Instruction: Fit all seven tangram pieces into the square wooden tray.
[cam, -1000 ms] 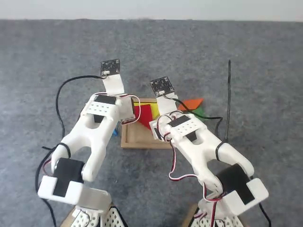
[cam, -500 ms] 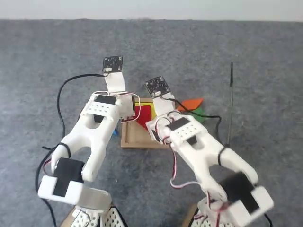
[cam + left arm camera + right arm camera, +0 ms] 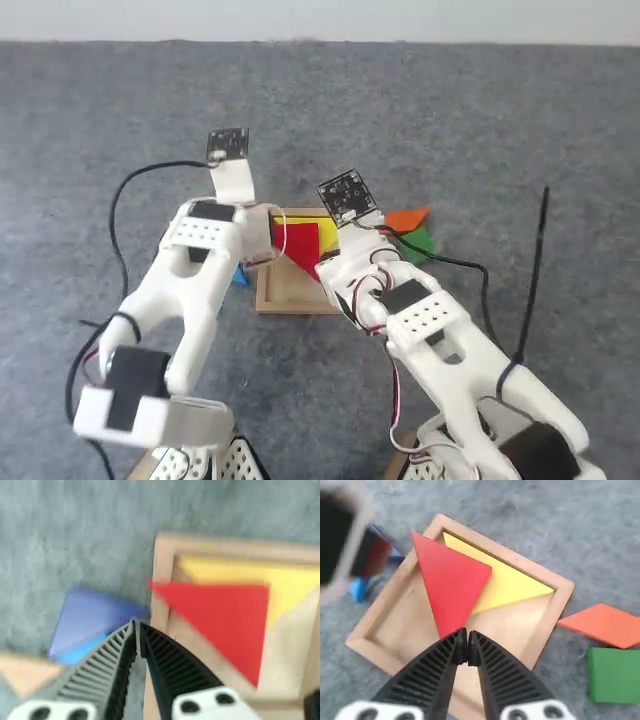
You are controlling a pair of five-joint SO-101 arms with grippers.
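Tray part filled; both sets of jaws clenched on nothing.
Wooden tray sat mid-table, open grey mat beyond. It held a yellow triangle against one rim and a red triangle overlapping it, one tip riding over the rim. Orange piece and green piece lay outside one tray edge, blue piece outside the opposite. Left gripper hung at that rim, right gripper over bare tray floor.

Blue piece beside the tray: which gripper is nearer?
Left. The left gripper sits at the edge of the blue piece, beside the tray; the right gripper is over the tray, at the tip of the red triangle.
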